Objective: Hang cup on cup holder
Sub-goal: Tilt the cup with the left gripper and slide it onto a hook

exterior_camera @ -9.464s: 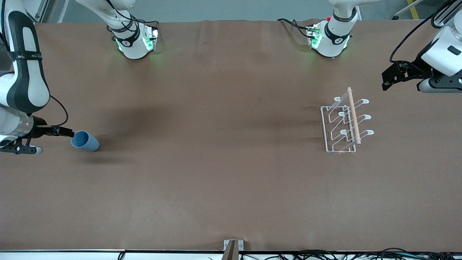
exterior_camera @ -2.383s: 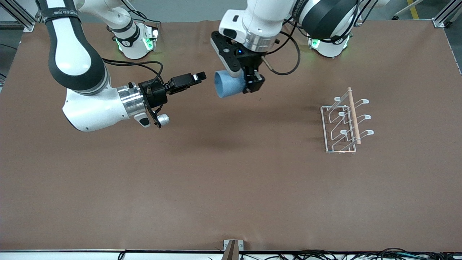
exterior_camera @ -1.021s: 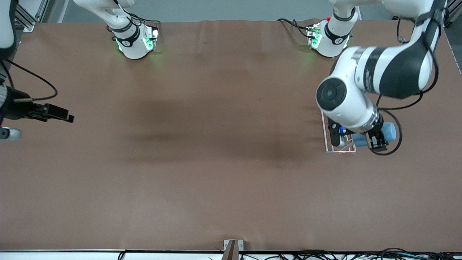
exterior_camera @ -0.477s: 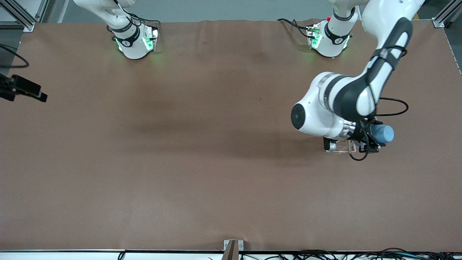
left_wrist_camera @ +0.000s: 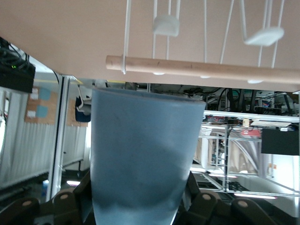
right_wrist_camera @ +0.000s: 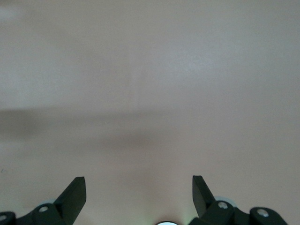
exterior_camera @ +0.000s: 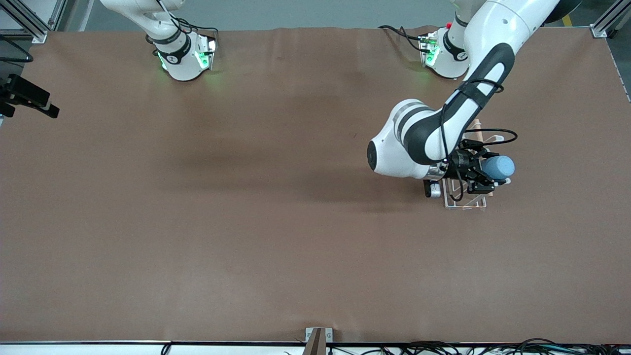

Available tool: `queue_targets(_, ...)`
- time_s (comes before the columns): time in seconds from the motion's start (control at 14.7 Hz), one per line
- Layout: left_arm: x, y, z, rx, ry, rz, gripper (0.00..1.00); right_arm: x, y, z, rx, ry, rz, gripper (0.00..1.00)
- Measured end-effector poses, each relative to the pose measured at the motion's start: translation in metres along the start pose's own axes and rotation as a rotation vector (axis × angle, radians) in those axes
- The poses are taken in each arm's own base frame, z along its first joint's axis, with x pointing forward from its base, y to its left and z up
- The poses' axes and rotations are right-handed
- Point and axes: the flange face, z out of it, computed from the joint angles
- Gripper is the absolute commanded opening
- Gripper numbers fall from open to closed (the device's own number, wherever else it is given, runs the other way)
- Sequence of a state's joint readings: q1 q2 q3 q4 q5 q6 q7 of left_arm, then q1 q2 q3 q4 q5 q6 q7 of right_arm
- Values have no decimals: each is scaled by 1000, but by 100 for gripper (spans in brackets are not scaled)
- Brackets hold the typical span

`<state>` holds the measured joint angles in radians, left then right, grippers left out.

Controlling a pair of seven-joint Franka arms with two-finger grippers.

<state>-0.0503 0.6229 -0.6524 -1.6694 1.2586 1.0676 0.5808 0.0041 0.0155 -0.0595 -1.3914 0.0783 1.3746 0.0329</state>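
The light-blue cup (exterior_camera: 499,167) is held upside down over the white wire cup holder (exterior_camera: 466,207), at the prongs on the side toward the left arm's end of the table. My left gripper (exterior_camera: 485,170) is shut on the cup. In the left wrist view the cup (left_wrist_camera: 145,154) fills the middle between the gripper (left_wrist_camera: 140,208) fingers, just under the holder's wooden rod (left_wrist_camera: 201,68) and two white prong tips (left_wrist_camera: 166,26). The arm hides much of the holder in the front view. My right gripper (exterior_camera: 37,101) is open and empty at the right arm's end of the table, also in its wrist view (right_wrist_camera: 138,192).
The brown table cover (exterior_camera: 276,207) is bare apart from the holder. The two arm bases (exterior_camera: 185,56) stand along the table's edge farthest from the front camera. A small bracket (exterior_camera: 318,337) sits at the nearest edge.
My left gripper has carried the cup a little farther from the front camera along the holder, with the arm swung round. My right gripper has drawn back toward the table's end.
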Motion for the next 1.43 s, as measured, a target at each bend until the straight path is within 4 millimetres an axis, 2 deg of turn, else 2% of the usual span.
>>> queue_targets(0.2, 17, 5, 4, -3, -27, -41, 41, -4, 1, 7, 2, -1, 2, 100)
queue_targets(0.41, 37, 13, -1, 13, -35, -57, 41, -6, 1, 9, 2, -2, 2, 100)
queue_targets(0.89, 61, 15, 3, 41, -58, -60, 46, -6, 2, 10, 2, -3, 2, 100)
queue_targets(0.95, 65, 16, 4, 41, -59, -59, 53, -6, 2, 11, 2, -3, 2, 100)
queue_targets(1.02, 68, 16, 5, 44, -62, -58, 81, -6, 2, 11, 2, -3, 2, 100)
queue_targets(1.09, 71, 16, 6, 48, -65, -60, 100, -6, 2, 11, 2, -3, 2, 100)
queue_targets(1.43, 66, 8, 6, 40, -55, -94, 100, -5, 2, 11, 2, -4, 3, 100)
